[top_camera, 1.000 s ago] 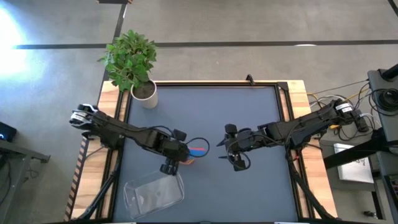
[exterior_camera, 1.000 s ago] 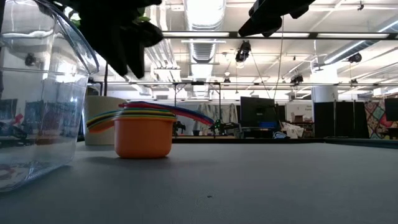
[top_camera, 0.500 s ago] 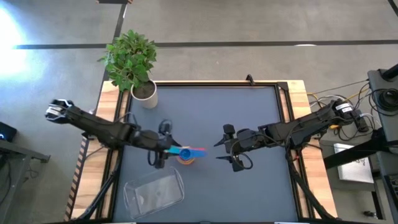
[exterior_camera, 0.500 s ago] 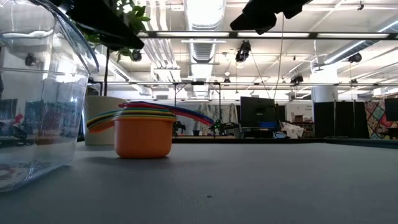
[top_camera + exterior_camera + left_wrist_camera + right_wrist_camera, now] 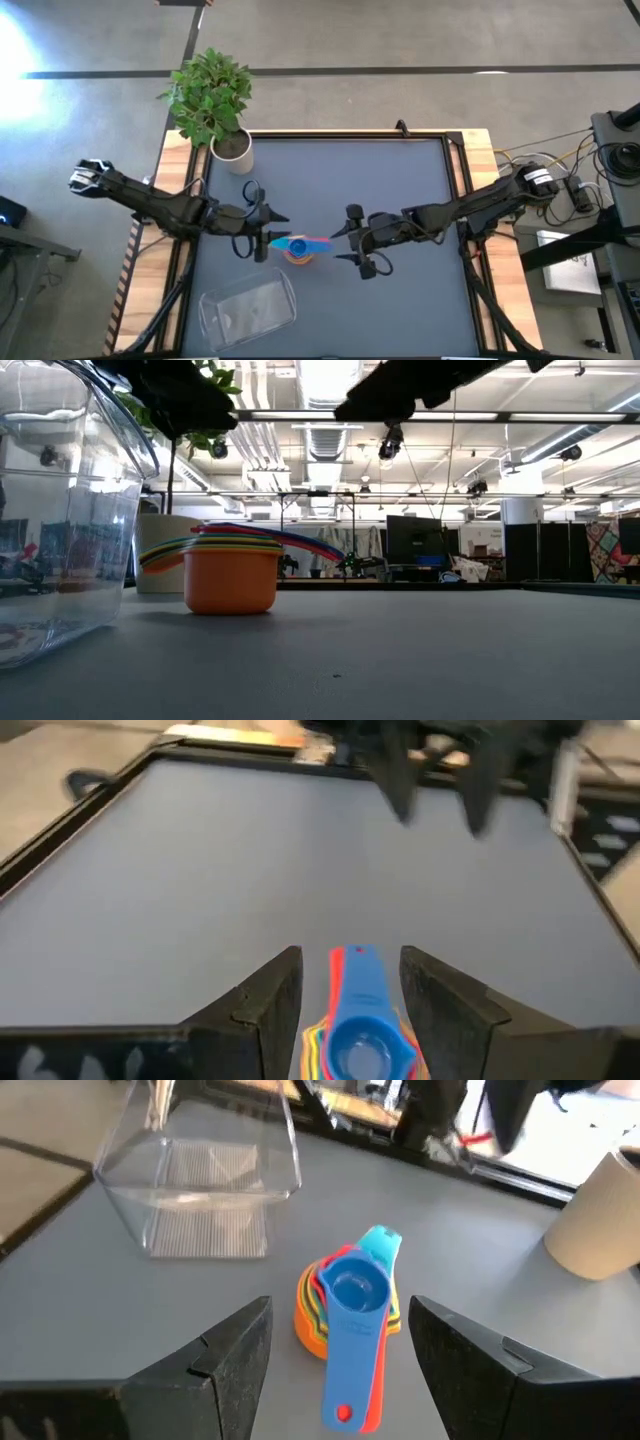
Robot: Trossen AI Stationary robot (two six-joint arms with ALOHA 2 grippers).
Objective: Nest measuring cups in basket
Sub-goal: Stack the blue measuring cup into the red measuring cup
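From above, the measuring cups (image 5: 297,247) stand as one nested stack on the dark table (image 5: 400,190), with the blue one on top and its handle pointing toward the right arm. The clear basket (image 5: 248,306) lies empty, near the stack but apart from it, toward the table's front edge. The left gripper (image 5: 256,222) hovers just beside the stack on one side and the right gripper (image 5: 352,240) on the other side — both open, both holding nothing.

From table height, the orange cup (image 5: 231,580) carries the whole stack, and the coloured handles fan out above it. The basket's wall (image 5: 70,510) is close to the camera.

The left wrist camera looks down on the blue cup (image 5: 357,1040) between its own spread fingers (image 5: 265,1000).

The right wrist camera shows the stack (image 5: 345,1305) between its wide-open fingers (image 5: 235,1345), with the basket (image 5: 205,1180) beyond it.

I judge the nesting is finished and the placing is not yet done. The next move calls for one gripper to close on the stack — best at the handles or the orange cup — and carry it into the basket without tipping.
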